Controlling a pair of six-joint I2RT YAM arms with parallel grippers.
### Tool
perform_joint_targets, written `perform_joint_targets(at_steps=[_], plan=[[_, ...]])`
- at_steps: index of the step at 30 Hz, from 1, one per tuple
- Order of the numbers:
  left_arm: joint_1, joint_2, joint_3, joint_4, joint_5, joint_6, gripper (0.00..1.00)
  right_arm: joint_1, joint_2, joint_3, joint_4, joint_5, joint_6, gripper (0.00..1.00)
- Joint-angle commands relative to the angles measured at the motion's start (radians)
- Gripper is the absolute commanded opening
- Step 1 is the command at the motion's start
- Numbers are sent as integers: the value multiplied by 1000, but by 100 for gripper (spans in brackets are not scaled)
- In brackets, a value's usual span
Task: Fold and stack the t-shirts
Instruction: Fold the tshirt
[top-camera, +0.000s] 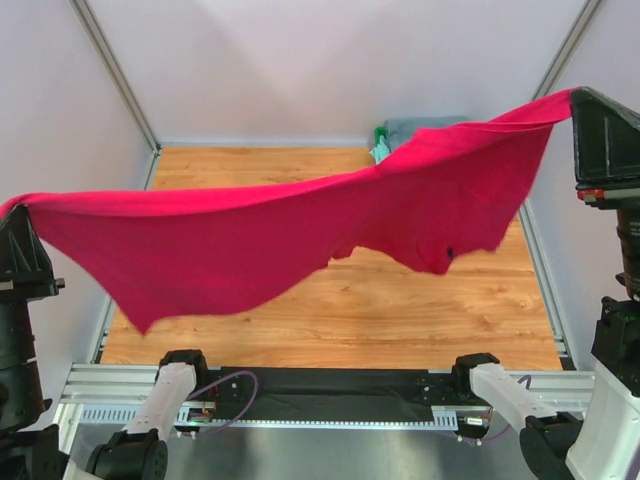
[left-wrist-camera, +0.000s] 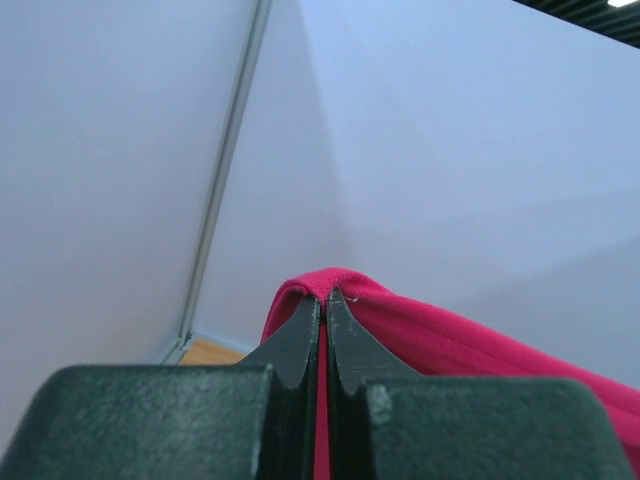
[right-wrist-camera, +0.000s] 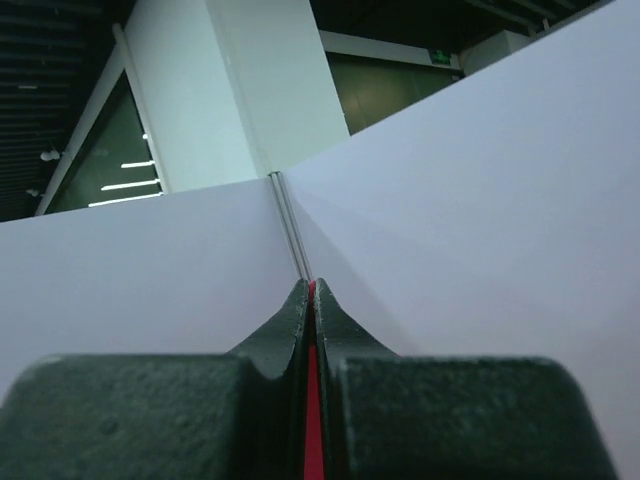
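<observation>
Top view: 1 crimson t-shirt (top-camera: 300, 235), off the table (top-camera: 400, 320), strung in the air between 2 grippers. Left gripper (top-camera: 14, 207) has one end at 9 o'clock; right gripper (top-camera: 576, 93) has the other end at 2 o'clock and sits higher in the frame. The cloth sags in the middle and its lower edge hangs ragged toward 6 o'clock, with the longest droop at 7 o'clock. At the table's far edge, about 1 o'clock, part hidden behind the shirt: 1 grey-blue cloth (top-camera: 425, 124) and 1 mint-green cloth (top-camera: 381, 152), with a darker green bit just above it that I can't identify. 2 arm bases at 6 o'clock.

Left wrist: 2 fingers (left-wrist-camera: 295, 345) pressed together, pinching a folded edge of the shirt (left-wrist-camera: 450, 340). The fold bulges over the tips and the rest trails off to 4 o'clock. 1 metal post (left-wrist-camera: 225, 170) at 10 o'clock, and a sliver of wood table at 8 o'clock.

Right wrist: 2 fingers (right-wrist-camera: 280, 345) pressed together, with a thin red strip (right-wrist-camera: 313, 420) of the shirt clamped in the seam. Nothing more of the shirt shows. 1 metal post (right-wrist-camera: 290, 225) at 12 o'clock, straight above the tips.
</observation>
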Motion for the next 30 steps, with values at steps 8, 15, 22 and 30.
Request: perform_joint_targets(at_steps=[8, 15, 22, 30], plan=[[-17, 31, -352, 96, -67, 21, 0, -2, 229, -85, 140, -69, 120, 0], [-17, 32, -771, 225, -167, 2, 0, 28, 407, -347, 286, -125, 123, 0], [6, 202, -1167, 502, -190, -26, 0, 29, 700, -452, 459, -199, 87, 0], [169, 694, -1098, 618, -5, -49, 0, 44, 1091, -229, 406, -256, 59, 0]])
